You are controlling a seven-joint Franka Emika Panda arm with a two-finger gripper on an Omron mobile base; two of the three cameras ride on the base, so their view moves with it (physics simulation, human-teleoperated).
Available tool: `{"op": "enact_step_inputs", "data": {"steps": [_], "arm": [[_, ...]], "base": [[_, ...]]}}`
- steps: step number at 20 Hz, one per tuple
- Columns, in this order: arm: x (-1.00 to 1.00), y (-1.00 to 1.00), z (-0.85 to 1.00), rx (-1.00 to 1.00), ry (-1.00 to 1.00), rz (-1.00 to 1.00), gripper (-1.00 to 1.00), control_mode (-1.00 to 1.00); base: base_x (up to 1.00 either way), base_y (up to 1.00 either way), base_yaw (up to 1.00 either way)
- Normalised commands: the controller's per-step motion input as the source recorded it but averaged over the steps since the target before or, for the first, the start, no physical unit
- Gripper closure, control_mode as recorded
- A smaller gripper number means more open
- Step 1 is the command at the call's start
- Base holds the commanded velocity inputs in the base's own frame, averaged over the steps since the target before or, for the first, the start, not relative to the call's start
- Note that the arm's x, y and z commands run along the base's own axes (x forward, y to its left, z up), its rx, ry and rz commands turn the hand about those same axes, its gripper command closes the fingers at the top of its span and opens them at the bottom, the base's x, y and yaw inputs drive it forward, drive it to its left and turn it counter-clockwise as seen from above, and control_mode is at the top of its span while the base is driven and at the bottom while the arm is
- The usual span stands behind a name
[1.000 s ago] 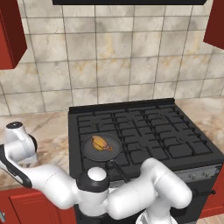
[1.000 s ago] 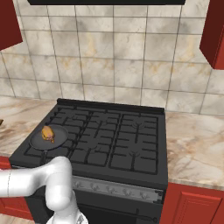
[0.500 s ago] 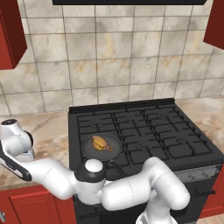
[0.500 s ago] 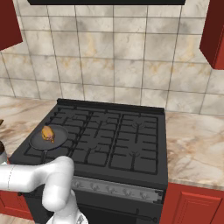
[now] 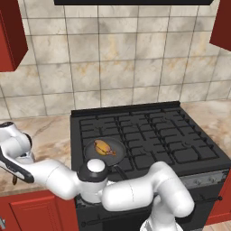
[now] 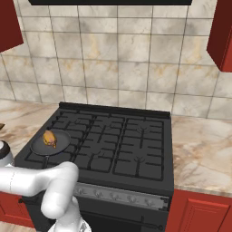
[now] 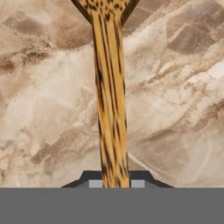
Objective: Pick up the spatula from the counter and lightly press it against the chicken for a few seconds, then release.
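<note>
Counters flank the stove (image 5: 153, 135), whose front-left pan (image 5: 92, 154) holds the chicken (image 5: 103, 147). We see the spatula (image 7: 111, 96) over the counter, apart from the chicken, handle between the gripper (image 7: 116, 183) tips, which seem to pinch it, though little of them shows.

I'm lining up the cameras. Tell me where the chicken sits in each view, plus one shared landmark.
Left base view: chicken in the pan on the stove's front-left burner, left of centre.
Right base view: chicken in the same pan, lower left.
Hand view: aimed at the spatula on the counter, claw gripping its handle.
Shared landmark: the marble counter left of the stove.
</note>
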Motion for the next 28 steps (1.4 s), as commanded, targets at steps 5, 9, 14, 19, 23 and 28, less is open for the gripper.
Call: {"op": "enact_step_inputs", "data": {"steps": [5, 9, 14, 19, 23, 28], "arm": [[-0.28, -0.05, 0.06, 0.00, -0.02, -0.01, 1.00, -1.00], [-0.31, -0.26, 0.11, 0.00, -0.07, -0.01, 1.00, -1.00], [0.07, -0.49, 0.09, 0.00, -0.15, 0.00, 1.00, -1.00], [0.03, -0.57, 0.14, 0.00, -0.18, 0.00, 1.00, -1.00], [-0.09, -0.56, 0.24, 0.00, -0.19, 0.00, 1.00, -1.00], [-0.11, -0.69, 0.18, 0.00, -0.18, 0.00, 1.00, -1.00]], "base": [[0.00, 0.00, 0.00], [0.00, 0.00, 0.00], [0.00, 0.00, 0.00], [0.00, 0.00, 0.00], [0.00, 0.00, 0.00], [0.00, 0.00, 0.00]]}}
